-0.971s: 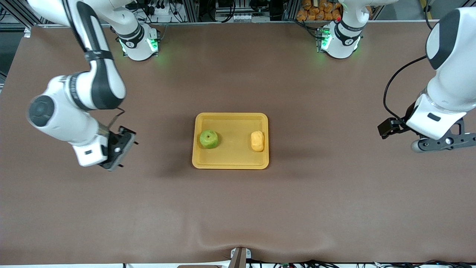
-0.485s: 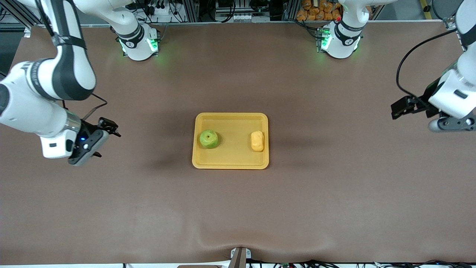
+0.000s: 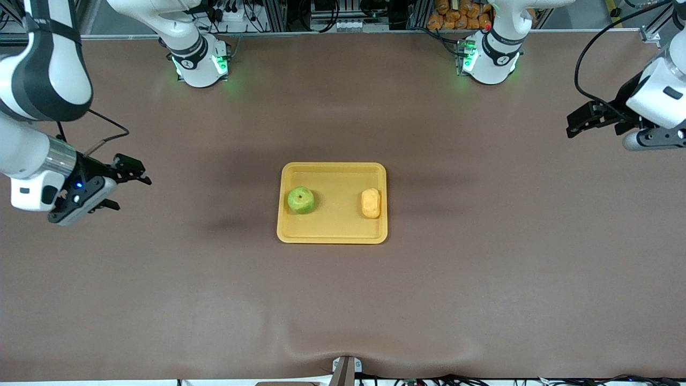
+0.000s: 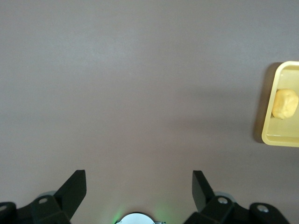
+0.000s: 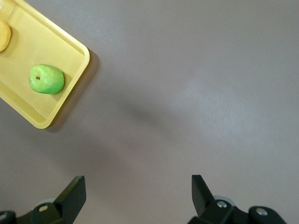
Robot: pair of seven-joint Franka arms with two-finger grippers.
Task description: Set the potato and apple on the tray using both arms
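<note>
Resting in the middle of the brown table (image 3: 482,279) was one yellow tray (image 3: 332,230), holding both items apart from each other: one green apple (image 3: 301,200) toward the right arm's end, one yellow potato (image 3: 370,203) toward the left arm's end, each close to the tray's rim on its own side. Right gripper (image 3: 122,187): up in the air over bare table at the right arm's end, well apart from the tray, fingers spread with nothing between them. Left gripper (image 3: 581,119): up over bare table at the left arm's end, also well apart from the tray; the front view did not settle its fingers, but the left wrist view showed the two fingers (image 4: 74,189) spread wide and empty. That same wrist view caught only the potato and one end of the tray; the apple was outside it. The right wrist view showed the apple whole, a corner of the tray, just a sliver of the potato, and its own spread fingers (image 5: 74,192).
</note>
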